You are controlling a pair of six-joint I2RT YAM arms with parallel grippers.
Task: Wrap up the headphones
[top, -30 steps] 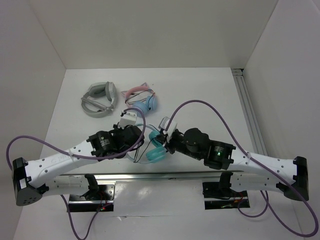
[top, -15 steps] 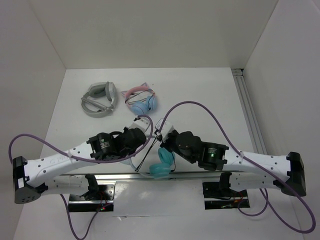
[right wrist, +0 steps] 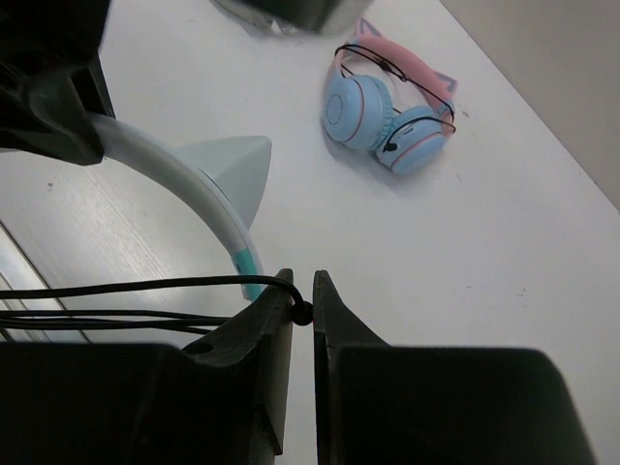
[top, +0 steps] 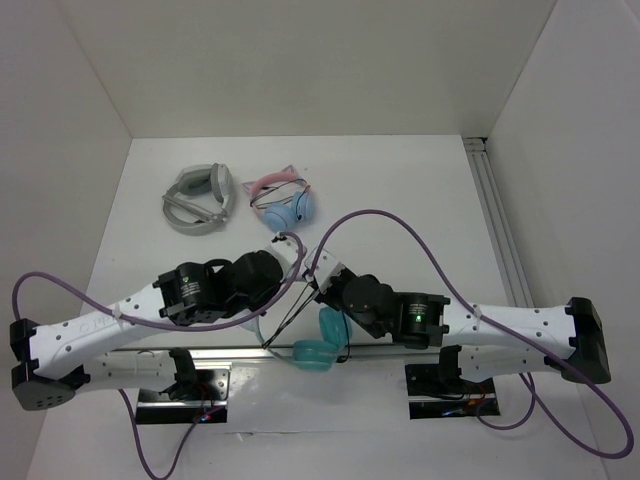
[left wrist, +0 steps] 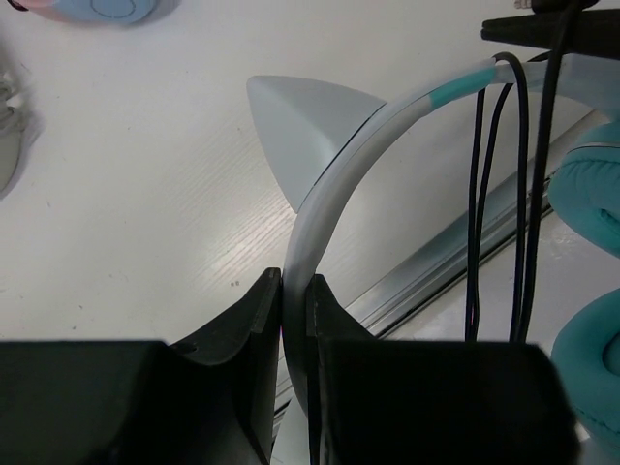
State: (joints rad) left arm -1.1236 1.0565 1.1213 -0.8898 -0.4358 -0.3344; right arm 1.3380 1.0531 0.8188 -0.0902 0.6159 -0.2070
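The headphones hang between my two arms near the table's front edge, teal ear cups (top: 322, 340) lowest. My left gripper (left wrist: 294, 291) is shut on the pale headband (left wrist: 329, 194), beside its cat-ear point (left wrist: 302, 121). My right gripper (right wrist: 302, 291) is shut on the thin black cable (right wrist: 145, 287), which runs left in several strands past the headband (right wrist: 194, 170). In the left wrist view the cable strands (left wrist: 499, 194) hang beside a teal cup (left wrist: 596, 174). From above, the left gripper (top: 290, 262) and the right gripper (top: 318, 283) sit close together.
A pink-banded pair with light blue cups (top: 285, 200) lies at the back, also in the right wrist view (right wrist: 392, 102). A bulky grey-white pair (top: 200, 200) lies left of it. A metal rail (top: 300, 352) runs along the front edge, another (top: 495, 215) along the right wall.
The teal cups have swung down and toward the front rail. My right arm has barely moved. My left arm has shifted slightly forward and right, toward the right gripper.
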